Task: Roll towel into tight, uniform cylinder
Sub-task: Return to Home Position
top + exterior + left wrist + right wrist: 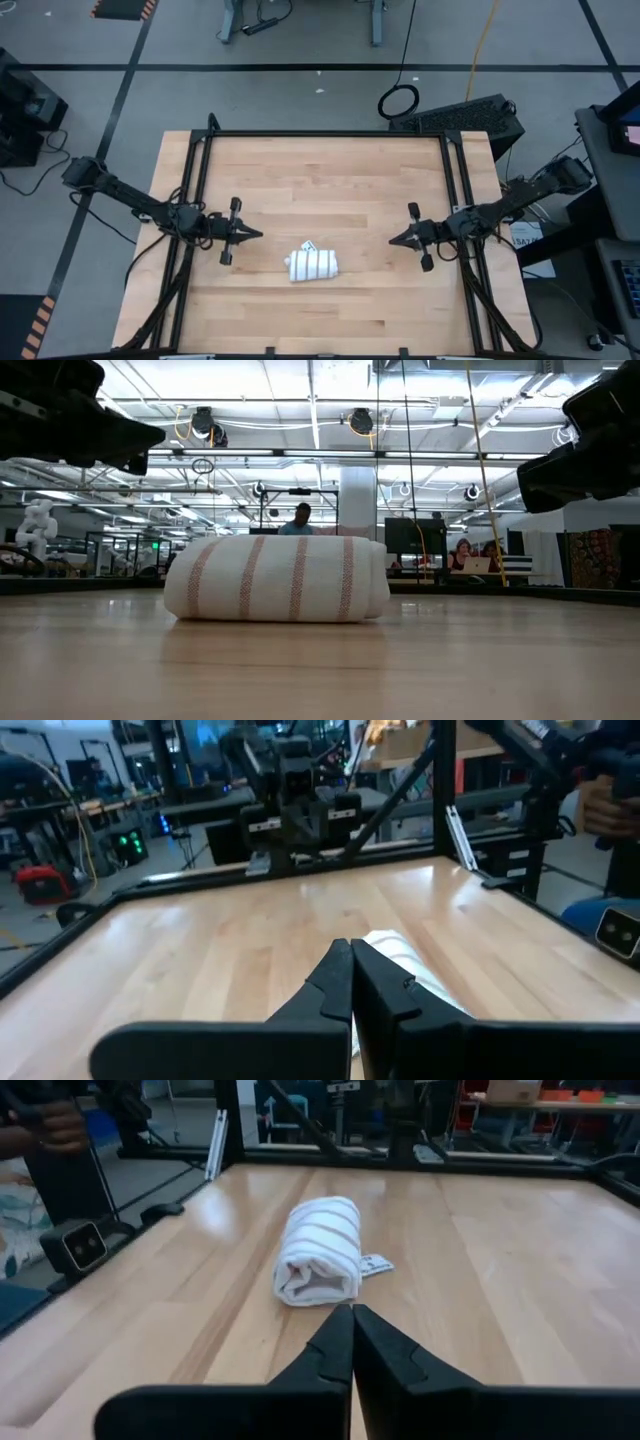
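Wooden tabletop (330, 170) in a black frame, workshop floor all round. Left gripper (257, 234) over the table's left side, tips pressed together, holding nothing, pointing inward. Right gripper (394, 240) opposite on the right side, likewise closed and empty. Towel (312, 265) lies rolled on bare wood between them, apart from both. Small tag (376, 1264) pokes out beside the roll.
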You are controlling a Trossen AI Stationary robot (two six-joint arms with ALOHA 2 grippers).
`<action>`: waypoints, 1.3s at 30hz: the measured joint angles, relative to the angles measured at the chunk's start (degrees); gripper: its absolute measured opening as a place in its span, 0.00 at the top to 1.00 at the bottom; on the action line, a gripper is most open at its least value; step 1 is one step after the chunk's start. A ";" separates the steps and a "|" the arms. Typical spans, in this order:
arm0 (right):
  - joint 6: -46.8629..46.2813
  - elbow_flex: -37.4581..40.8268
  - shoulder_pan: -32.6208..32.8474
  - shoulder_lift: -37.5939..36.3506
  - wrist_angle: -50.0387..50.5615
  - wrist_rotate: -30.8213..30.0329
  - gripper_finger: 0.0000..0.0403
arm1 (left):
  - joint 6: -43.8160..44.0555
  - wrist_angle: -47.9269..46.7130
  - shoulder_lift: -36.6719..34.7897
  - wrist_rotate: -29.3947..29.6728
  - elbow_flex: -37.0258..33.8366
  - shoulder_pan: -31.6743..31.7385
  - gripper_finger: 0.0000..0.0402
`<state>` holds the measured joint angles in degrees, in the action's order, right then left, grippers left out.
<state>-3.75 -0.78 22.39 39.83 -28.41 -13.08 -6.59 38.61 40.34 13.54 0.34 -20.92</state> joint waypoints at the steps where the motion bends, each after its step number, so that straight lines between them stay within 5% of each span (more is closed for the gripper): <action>1: 0.00 0.00 0.00 -1.86 1.30 0.09 1.00 | -0.16 -0.43 -0.79 0.02 0.00 0.10 1.00; 24: 11.69 -0.02 -0.58 -24.96 13.65 10.20 1.00 | 0.04 -21.41 -19.05 2.15 -0.04 1.64 1.00; 33: 9.50 -0.02 -4.15 -33.96 26.80 10.22 1.00 | 0.18 -30.69 -27.39 3.25 -0.04 4.42 1.00; 39: 10.59 -0.03 -5.87 -37.47 26.96 10.51 1.00 | 0.16 -35.23 -32.69 1.52 -0.09 6.96 1.00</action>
<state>6.84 -0.81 16.52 2.36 -1.45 -2.57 -6.43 3.37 7.65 15.06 0.25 -13.97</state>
